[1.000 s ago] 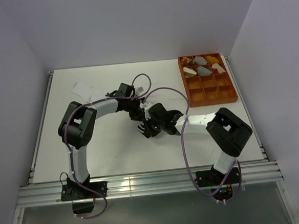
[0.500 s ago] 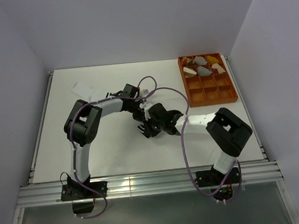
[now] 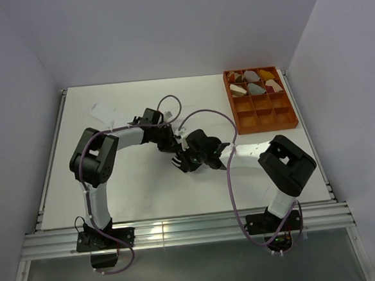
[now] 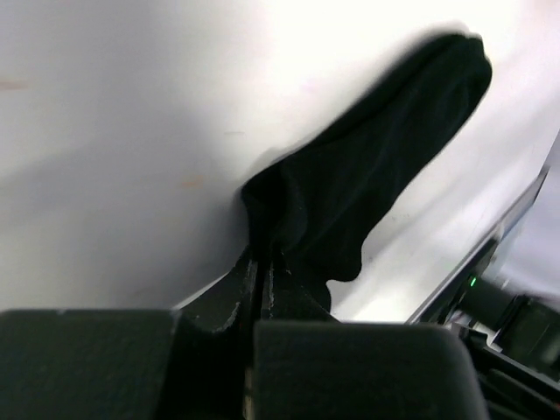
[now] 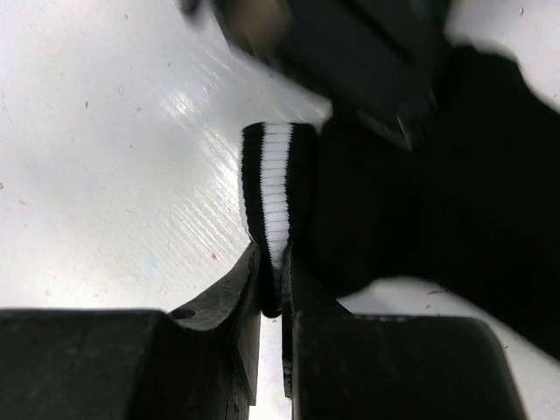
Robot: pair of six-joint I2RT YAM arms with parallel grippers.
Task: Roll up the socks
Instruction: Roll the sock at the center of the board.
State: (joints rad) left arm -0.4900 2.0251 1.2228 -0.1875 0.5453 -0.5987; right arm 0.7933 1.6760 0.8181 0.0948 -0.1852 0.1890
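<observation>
Black sock is clamped twice: striped cuff in R gripper, adjacent fabric in L gripper, length lying away from L.

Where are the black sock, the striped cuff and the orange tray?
black sock (image 4: 376,166), left wrist view, middle of the fabric.
striped cuff (image 5: 276,188), right wrist view, white band.
orange tray (image 3: 267,128), top external view, near rim.

Black sock lying stretched out, near end bunched; white-striped cuff folded over, upright.
</observation>
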